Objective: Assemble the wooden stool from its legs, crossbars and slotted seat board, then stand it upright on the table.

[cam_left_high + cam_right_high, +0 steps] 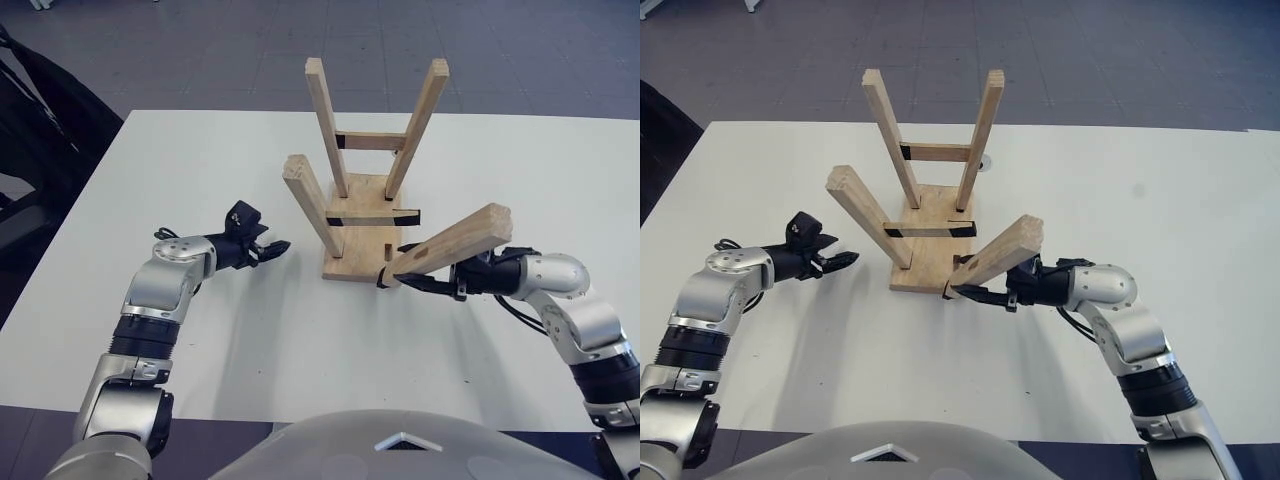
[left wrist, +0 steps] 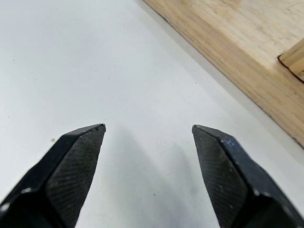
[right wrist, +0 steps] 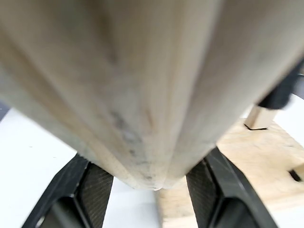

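Observation:
The slotted seat board (image 1: pixel 355 255) lies flat on the white table (image 1: pixel 250 340), legs pointing up. Two far legs (image 1: pixel 327 120) stand in it, joined by a crossbar (image 1: pixel 372 141). A third leg (image 1: pixel 310 205) leans at the near left, with a second crossbar (image 1: pixel 372 217) reaching to the right. My right gripper (image 1: pixel 405 283) is shut on the fourth leg (image 1: pixel 455 240), which is tilted with its lower end at the board's near right corner. Its fingers (image 3: pixel 95 185) flank that leg (image 3: pixel 142 85). My left gripper (image 1: pixel 277 252) hovers open and empty just left of the board (image 2: pixel 237 42).
Bare white tabletop surrounds the stool on all sides. The table's far edge (image 1: pixel 200 112) runs behind the stool and its left edge (image 1: pixel 60 230) lies beyond my left arm. Grey floor lies past it.

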